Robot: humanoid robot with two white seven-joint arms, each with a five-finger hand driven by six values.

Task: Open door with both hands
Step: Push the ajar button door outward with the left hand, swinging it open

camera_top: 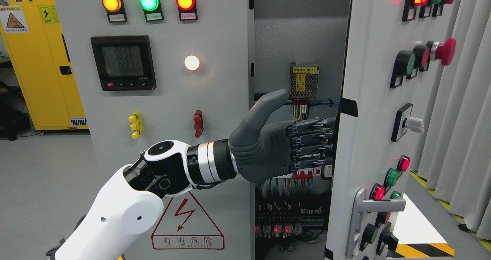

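The grey electrical cabinet has a right door [368, 110] swung partly open, showing wiring and a power module [304, 82] inside. My left hand [284, 147] reaches in from the lower left across the gap. Its fingers [312, 143] press flat against the inner edge of the right door, thumb raised, holding nothing. The door's metal handle [362, 214] sits low on its front face. The left door [165, 118] stays shut. My right arm does not show.
The left door carries three lamps [149, 2], a meter [123, 62] and a warning triangle [187, 225]. The open door bears buttons and a red emergency stop [445, 51]. A yellow cabinet [42, 56] stands far left; grey curtains [468, 118] hang right.
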